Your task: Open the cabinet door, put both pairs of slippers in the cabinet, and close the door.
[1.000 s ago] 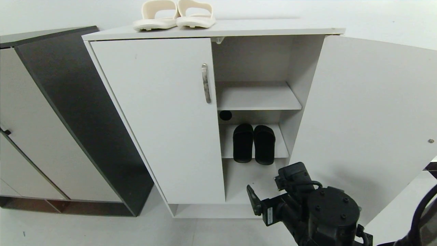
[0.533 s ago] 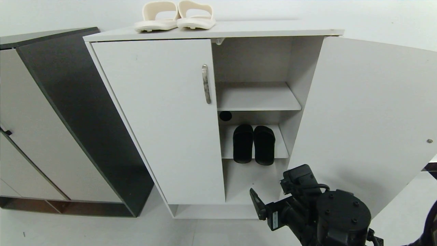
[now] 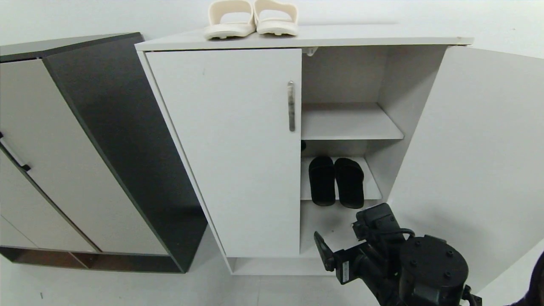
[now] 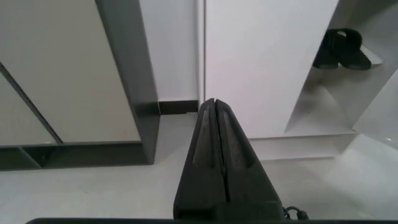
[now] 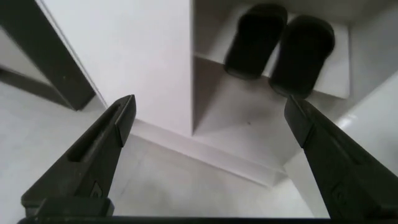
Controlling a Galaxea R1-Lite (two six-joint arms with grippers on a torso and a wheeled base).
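While my right gripper hung spread and empty, black slippers shelved just ahead, the cream slippers lay high above on the cabinet top; a careless reach, I judged, could knock them off.

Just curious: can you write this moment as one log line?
right door open | black slippers on lower shelf | beige slippers atop cabinet | right gripper open | left gripper shut

One slipper pair atop the cabinet, second pair inside (lower shelf)
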